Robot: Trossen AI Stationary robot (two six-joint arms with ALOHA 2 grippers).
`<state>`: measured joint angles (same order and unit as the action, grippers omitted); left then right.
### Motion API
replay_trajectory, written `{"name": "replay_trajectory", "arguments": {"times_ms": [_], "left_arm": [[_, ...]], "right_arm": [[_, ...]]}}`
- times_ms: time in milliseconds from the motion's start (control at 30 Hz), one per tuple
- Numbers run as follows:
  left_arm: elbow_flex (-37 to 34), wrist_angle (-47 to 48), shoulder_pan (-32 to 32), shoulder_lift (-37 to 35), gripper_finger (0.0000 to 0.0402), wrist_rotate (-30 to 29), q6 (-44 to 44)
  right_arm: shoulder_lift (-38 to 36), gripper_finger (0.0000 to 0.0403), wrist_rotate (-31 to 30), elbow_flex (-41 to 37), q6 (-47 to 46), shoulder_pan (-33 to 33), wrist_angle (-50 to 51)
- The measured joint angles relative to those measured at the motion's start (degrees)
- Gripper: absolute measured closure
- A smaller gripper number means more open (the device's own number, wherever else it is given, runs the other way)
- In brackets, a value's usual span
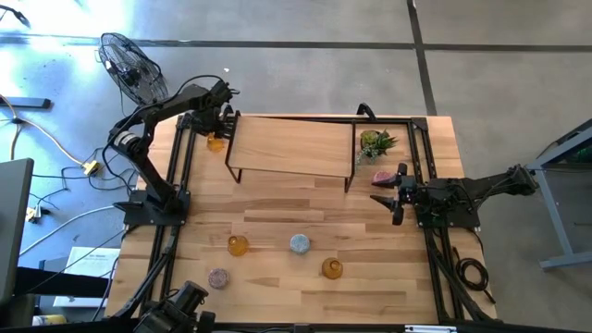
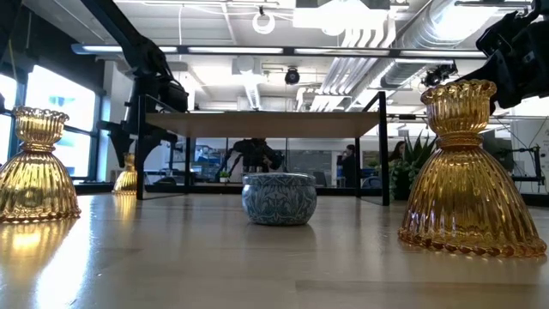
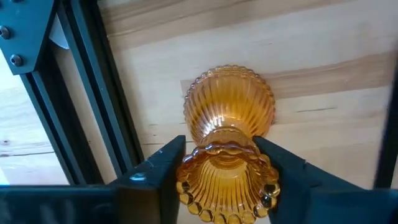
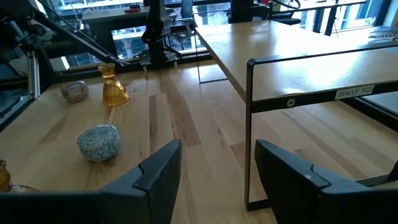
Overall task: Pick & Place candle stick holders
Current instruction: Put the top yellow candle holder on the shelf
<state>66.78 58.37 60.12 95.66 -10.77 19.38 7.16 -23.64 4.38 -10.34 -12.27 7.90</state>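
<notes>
Left claw (image 3: 227, 177), arm reaching to the desk's (image 1: 305, 217) far-left, grips an amber candle holder (image 3: 229, 130); right claw (image 4: 217, 180) hangs open.

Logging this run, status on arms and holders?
Left gripper shut on amber holder beside shelf. Right gripper open, empty, near pink holder. Path unobstructed.

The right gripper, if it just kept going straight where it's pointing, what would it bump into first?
Probably the shelf's black leg, which stands right ahead between the open right gripper's fingers. Depth is hard to judge.
</notes>
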Motion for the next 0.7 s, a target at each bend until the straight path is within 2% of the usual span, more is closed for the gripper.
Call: {"name": "replay_trajectory", "arguments": {"times_ms": [233,333,700], "left_arm": [[0.04,0.21,0.0,0.0,0.0244,0.03,-0.77],[0.13,1.64,0.05,0.03,0.0244,1.79,-1.28],[5.81,10.52,0.0,0.2,0.0244,2.23,-1.22]], "right_arm": [[0.0,0.0203,0.02,0.0,-0.12,0.0,0.0],[0.0,0.0203,0.02,0.0,-0.14,0.0,0.0],[0.0,0.0203,0.05,0.0,-0.15,0.0,0.0]]}}
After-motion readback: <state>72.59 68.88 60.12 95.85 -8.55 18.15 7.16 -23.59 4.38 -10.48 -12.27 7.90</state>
